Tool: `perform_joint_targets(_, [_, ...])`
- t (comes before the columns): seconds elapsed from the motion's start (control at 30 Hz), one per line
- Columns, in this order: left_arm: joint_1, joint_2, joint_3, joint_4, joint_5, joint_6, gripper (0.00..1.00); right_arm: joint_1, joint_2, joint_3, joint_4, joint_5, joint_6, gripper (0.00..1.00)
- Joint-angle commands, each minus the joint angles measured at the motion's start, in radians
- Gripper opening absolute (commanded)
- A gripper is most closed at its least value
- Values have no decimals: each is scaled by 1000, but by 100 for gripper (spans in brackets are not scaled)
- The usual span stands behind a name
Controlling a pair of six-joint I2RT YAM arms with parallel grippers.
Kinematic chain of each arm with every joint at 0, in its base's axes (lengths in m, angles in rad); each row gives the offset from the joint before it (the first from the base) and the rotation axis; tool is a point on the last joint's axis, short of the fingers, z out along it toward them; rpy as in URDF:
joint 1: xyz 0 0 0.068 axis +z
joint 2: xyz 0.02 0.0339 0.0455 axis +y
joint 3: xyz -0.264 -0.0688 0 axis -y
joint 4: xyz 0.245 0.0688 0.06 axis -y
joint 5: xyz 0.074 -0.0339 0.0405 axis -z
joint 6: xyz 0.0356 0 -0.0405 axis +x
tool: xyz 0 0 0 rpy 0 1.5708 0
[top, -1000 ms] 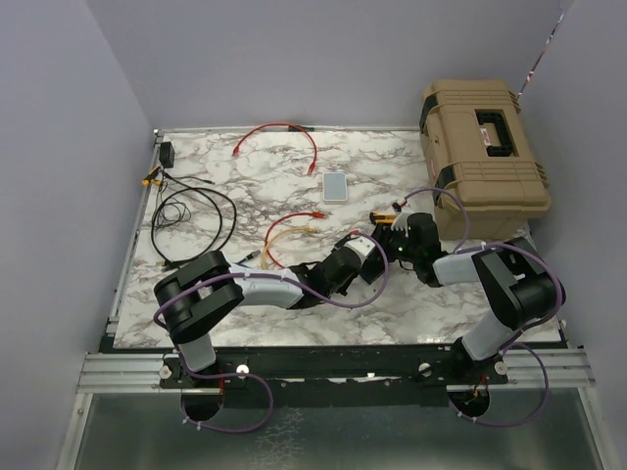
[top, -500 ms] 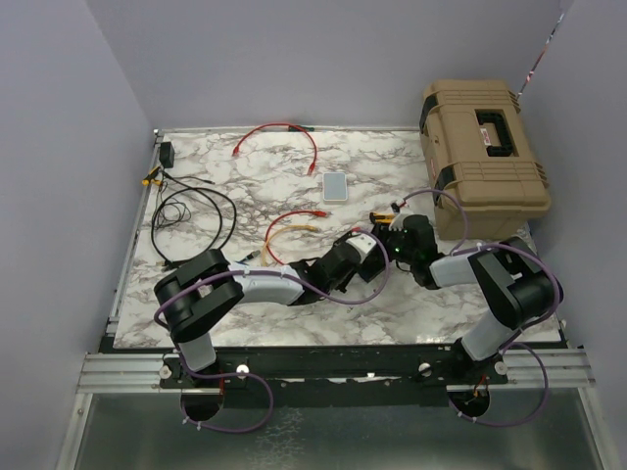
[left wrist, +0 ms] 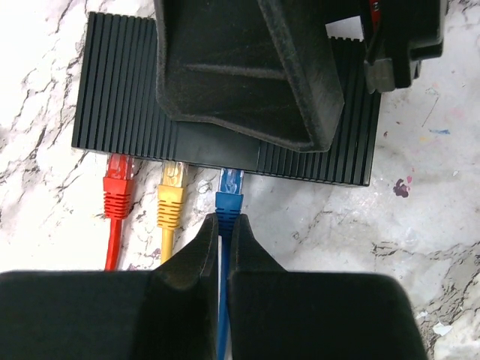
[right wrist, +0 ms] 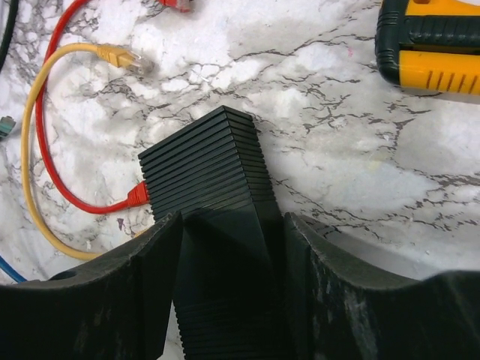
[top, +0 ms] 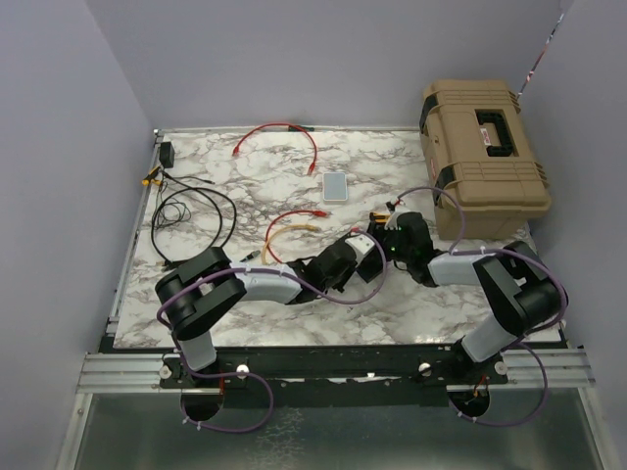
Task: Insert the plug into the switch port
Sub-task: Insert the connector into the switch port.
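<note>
At the far left corner of the marble table (top: 382, 162) sits a small black adapter (top: 168, 154). A coil of black cable (top: 174, 210) lies just in front of it, and a loose red cable (top: 279, 125) arcs along the far edge. The left arm stretches low across the table toward the switch (left wrist: 120, 97), a black ribbed box lying flat at mid-table between the two hands. Along its socket edge, from the left, stand a red plug (left wrist: 117, 187), a yellow plug (left wrist: 172, 199) and a blue plug (left wrist: 229, 196), side by side. The left hand (left wrist: 223, 225) has its fingers pressed together on the blue plug, pinching the rear of its boot where the cord leaves it. The plug's clear tip meets the socket edge, though how deep it sits cannot be told. The right hand (right wrist: 232, 217) is opening around the other end of the switch, one finger along each long side. A small grey-white box (top: 335, 186) lies beyond the hands, a yellow-and-black tool (right wrist: 431, 45) rests near the switch, and a tan case (top: 482, 157) fills the far right corner.
</note>
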Motion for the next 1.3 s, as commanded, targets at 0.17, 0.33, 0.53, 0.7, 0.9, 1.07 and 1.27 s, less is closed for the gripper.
perform_joint_targets(0.17, [19, -73, -33, 361, 2, 20, 0, 15, -117, 31, -367, -23, 40, 64])
perform_joint_targets(0.33, [18, -68, -31, 339, -15, 27, 5, 0, -152, 82, -449, 101, 35, 76])
perform_joint_targets(0.53, [33, -120, -50, 289, -59, 6, 35, -2, -268, 115, -523, 333, 13, 92])
perform_joint_targets(0.7, [57, -211, -52, 197, -95, -18, 53, -2, -355, 97, -517, 477, 17, 97])
perform_joint_targets(0.9, [123, -312, -19, 80, -153, -56, 70, -2, -408, 2, -420, 488, 32, 99])
perform_joint_targets(1.07, [231, -310, 68, -9, -216, -69, 77, -2, -406, -34, -363, 456, 40, 100])
perform_joint_targets(1.27, [383, -181, 198, -41, -233, -124, 79, -2, -424, -55, -325, 411, 46, 100])
